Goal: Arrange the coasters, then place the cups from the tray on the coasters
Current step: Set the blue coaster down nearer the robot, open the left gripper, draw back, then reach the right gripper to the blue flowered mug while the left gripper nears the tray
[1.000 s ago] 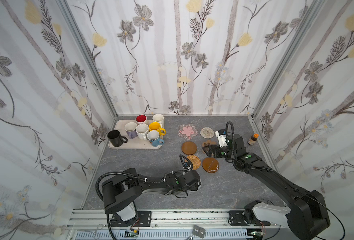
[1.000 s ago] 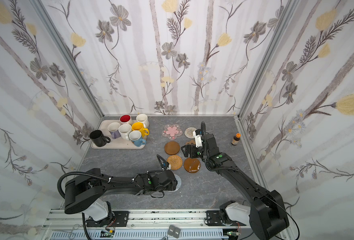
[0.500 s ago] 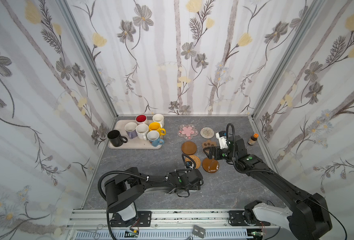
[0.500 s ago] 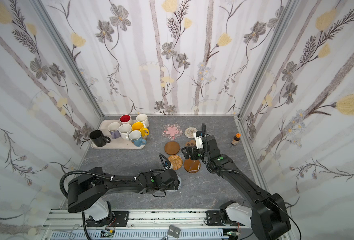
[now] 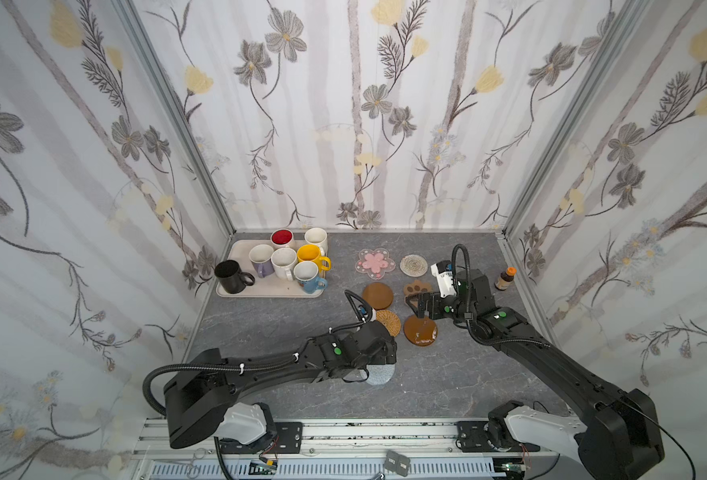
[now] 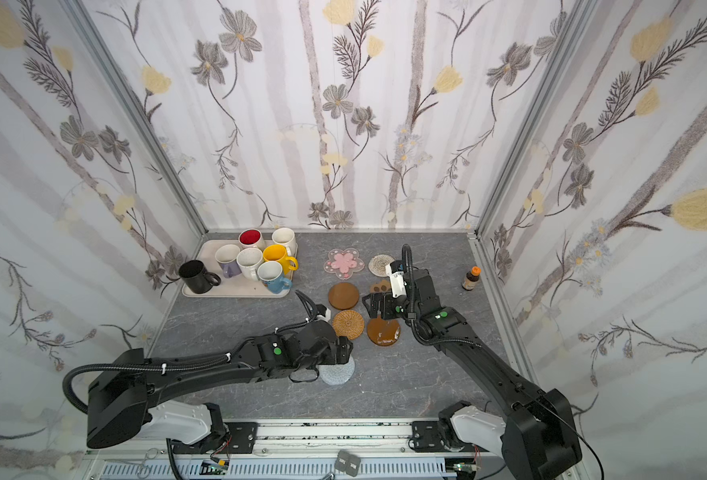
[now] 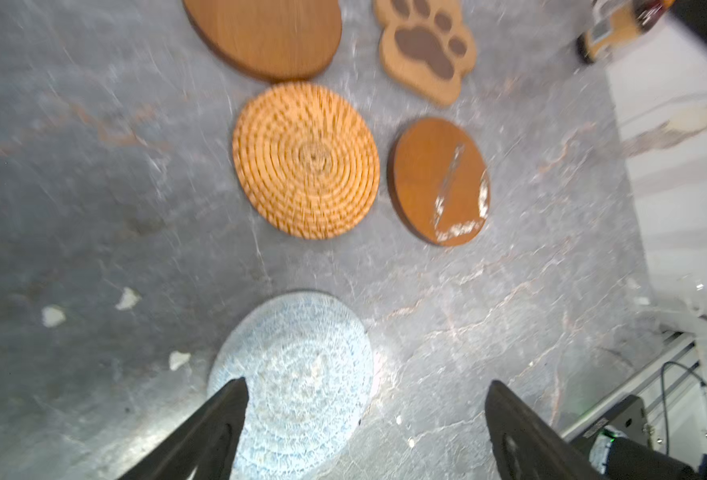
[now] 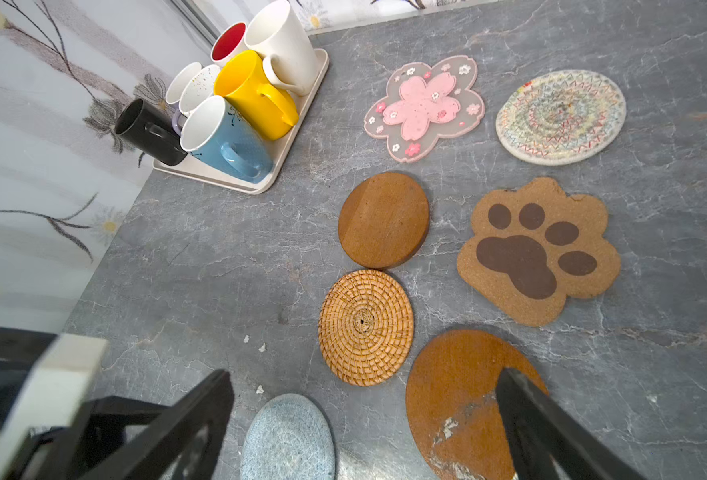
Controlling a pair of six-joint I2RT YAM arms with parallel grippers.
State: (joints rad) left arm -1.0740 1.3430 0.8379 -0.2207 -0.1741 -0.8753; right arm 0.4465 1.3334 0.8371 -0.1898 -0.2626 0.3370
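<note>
Several coasters lie flat right of the tray (image 5: 275, 287): pink blossom (image 5: 375, 263), white woven (image 5: 413, 264), wooden disc (image 5: 378, 295), paw (image 5: 415, 287), rattan (image 5: 389, 322), scuffed wooden disc (image 5: 420, 330). Nearer the front lies the grey woven coaster (image 7: 298, 386). My left gripper (image 7: 366, 384) hovers open over it, one finger above its edge, nothing held. My right gripper (image 8: 364, 374) is open and empty above the scuffed disc (image 8: 464, 399). On the tray stand several cups, among them black (image 5: 230, 276), yellow (image 5: 311, 255) and light blue (image 5: 308, 276).
A small brown bottle with an orange cap (image 5: 504, 278) stands near the right wall. Small white crumbs (image 7: 52, 316) dot the grey tabletop beside the grey coaster. The enclosure walls close in on three sides, and a metal rail (image 5: 343, 432) runs along the front.
My left jaws have spread wide and let go of the grey woven coaster, which now lies flat on the table. The right arm has hardly moved.
</note>
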